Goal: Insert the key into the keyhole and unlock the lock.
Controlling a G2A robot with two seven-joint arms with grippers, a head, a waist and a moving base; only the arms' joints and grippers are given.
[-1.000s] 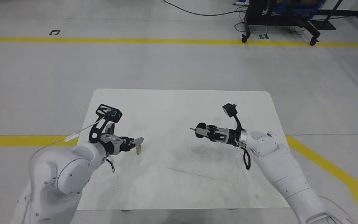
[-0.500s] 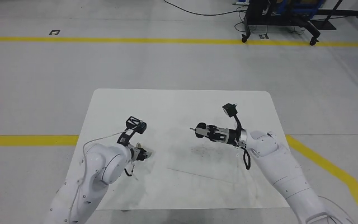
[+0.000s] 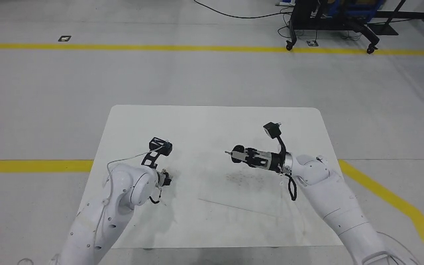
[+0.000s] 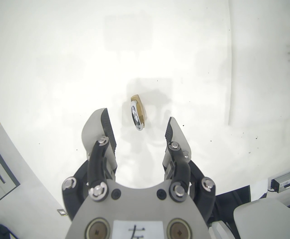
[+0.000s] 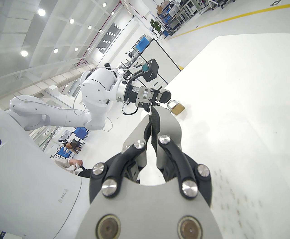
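My left gripper (image 4: pixel 136 114), wide open and empty, just short of the lock (image 5: pixel 177 108): edge-on from its wrist, broadside from the right wrist. My right gripper (image 5: pixel 153 117): closed, contents indiscernible.

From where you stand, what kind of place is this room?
Probably a factory hall or robotics test floor: yellow painted floor line, high white ceiling with round lamps, metal storage racks holding boxes.

Bright, even light from round ceiling lamps (image 5: pixel 41 11); the white counter (image 4: pixel 68 56) glares, its shadows faint and soft; wrist views bend straight edges.
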